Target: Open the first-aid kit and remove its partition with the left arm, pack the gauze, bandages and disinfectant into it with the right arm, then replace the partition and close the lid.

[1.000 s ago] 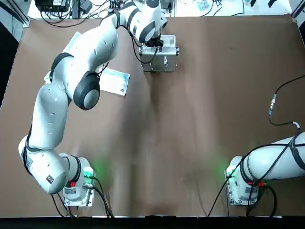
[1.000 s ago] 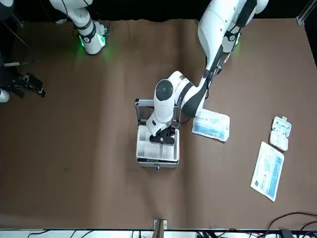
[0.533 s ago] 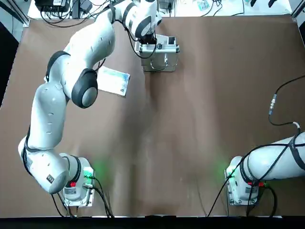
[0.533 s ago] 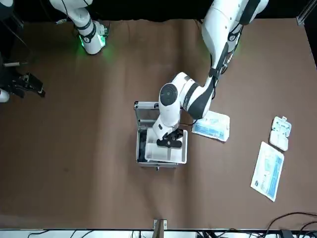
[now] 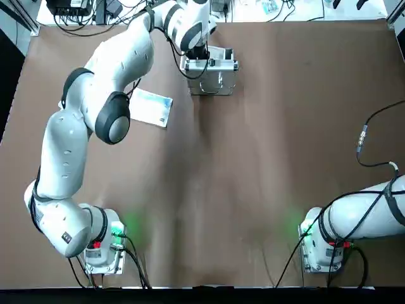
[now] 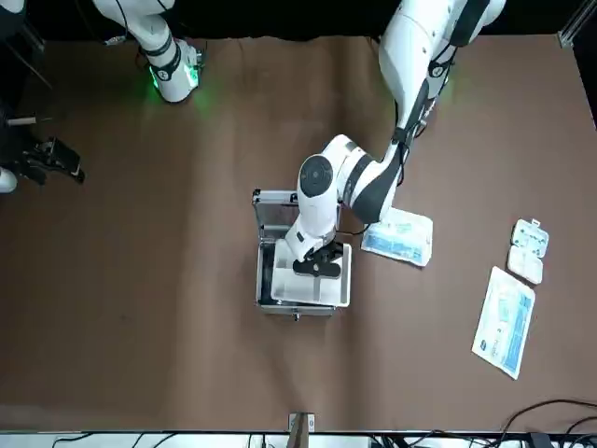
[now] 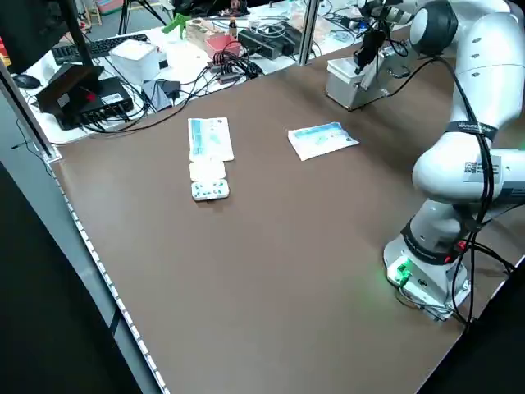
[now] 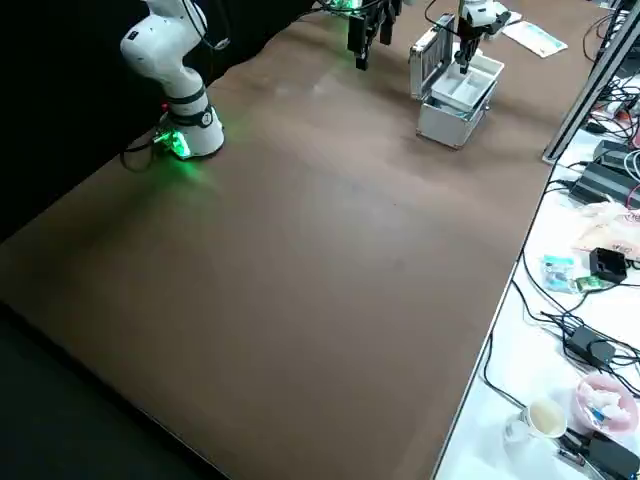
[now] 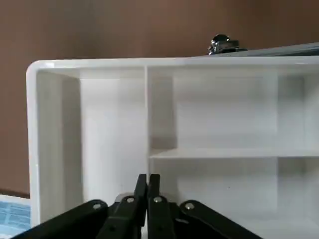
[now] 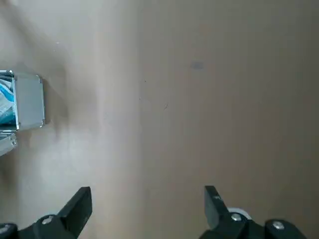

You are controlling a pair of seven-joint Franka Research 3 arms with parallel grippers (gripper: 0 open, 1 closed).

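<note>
The first-aid kit (image 6: 266, 297) stands open at the far middle of the table, its lid (image 6: 278, 211) upright on the side toward the arms. My left gripper (image 6: 317, 267) is shut on an inner wall of the white partition (image 6: 338, 287), a compartmented tray. The tray sits raised over the case and is offset toward my left. In the left wrist view the fingers (image 9: 154, 186) pinch the partition (image 9: 209, 119) wall. My right gripper (image 6: 54, 159) hangs open far off at my right; the right wrist view shows the gripper (image 10: 147, 196) over bare table. The disinfectant is out of view.
A blue-white packet (image 6: 398, 235) lies just beside the kit on my left. Farther left lie a long blue-white packet (image 6: 505, 322) and a small white blister pack (image 6: 527, 249). Cables and clutter sit beyond the far table edge (image 7: 246, 78).
The left gripper has shifted the partition toward my left; it has barely moved in the last half second. The right arm has not moved.
</note>
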